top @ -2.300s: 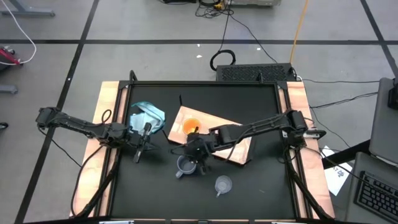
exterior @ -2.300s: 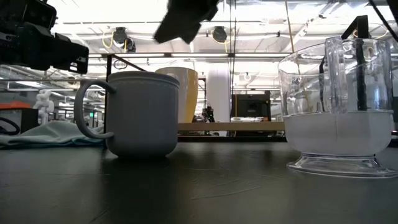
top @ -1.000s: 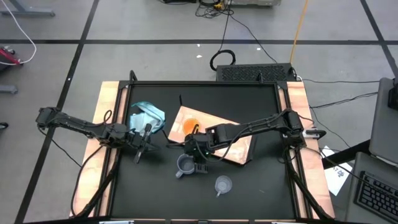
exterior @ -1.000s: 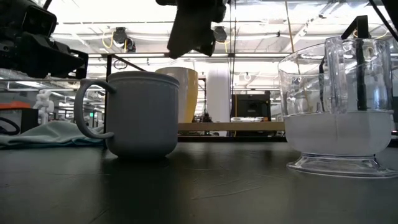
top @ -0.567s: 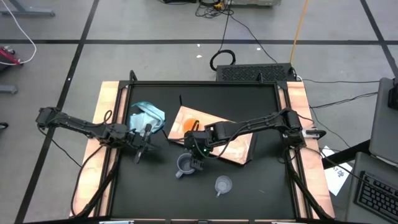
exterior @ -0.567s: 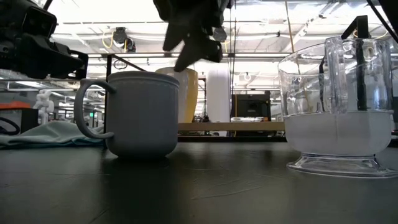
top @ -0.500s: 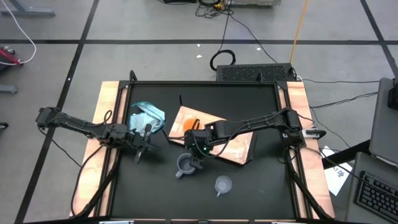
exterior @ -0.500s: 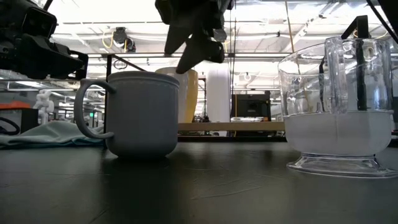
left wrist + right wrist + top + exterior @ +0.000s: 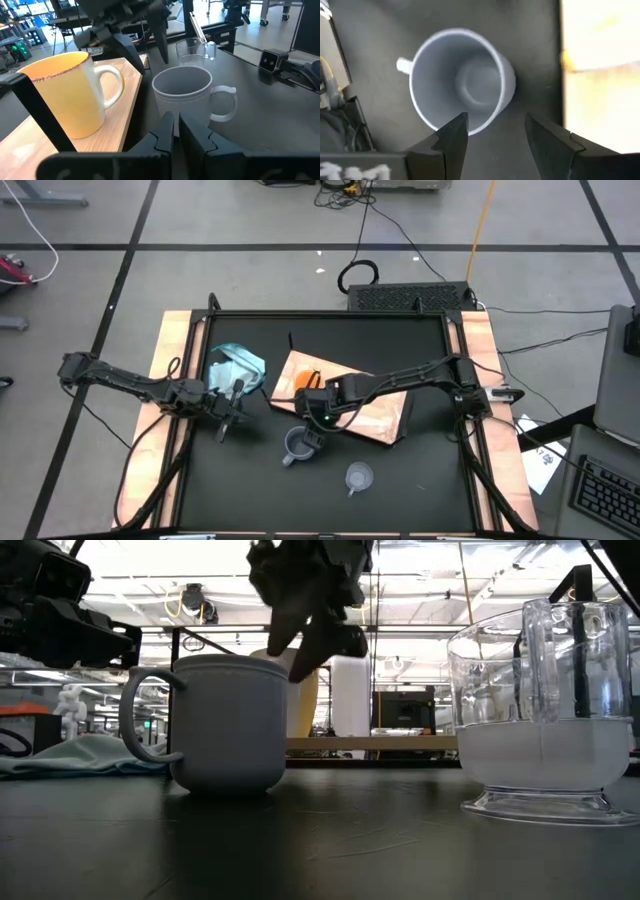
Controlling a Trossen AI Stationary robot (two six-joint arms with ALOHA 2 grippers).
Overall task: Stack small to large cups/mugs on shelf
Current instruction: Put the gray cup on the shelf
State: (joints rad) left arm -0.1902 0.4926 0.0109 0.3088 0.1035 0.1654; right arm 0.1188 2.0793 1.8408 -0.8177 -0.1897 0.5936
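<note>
The blue-grey mug [image 9: 298, 444] stands upright on the black table, just in front of the shelf [image 9: 372, 412]. The orange mug [image 9: 305, 382] stands upright on the shelf's left end. Nearer the front edge, the clear cup [image 9: 359, 476] rests on its base. My right gripper [image 9: 495, 131] hangs open over the blue-grey mug [image 9: 462, 80], pointing steeply down. One finger is outside the rim on the shelf side and the other is over it; neither touches. My left gripper [image 9: 175, 125] is shut and empty at the table's left, level and facing both mugs.
A teal cloth [image 9: 238, 367] lies at the far left, beside the shelf. Light wood rails [image 9: 170, 410] run along both table sides. Open black tabletop [image 9: 420, 480] lies at the near right, past the clear cup [image 9: 545, 710].
My right gripper has sunk toward the blue-grey mug's rim, rolled about its own pointing line, and opened; its fingers were together a second ago. The mugs, the clear cup and my left arm have stayed put.
</note>
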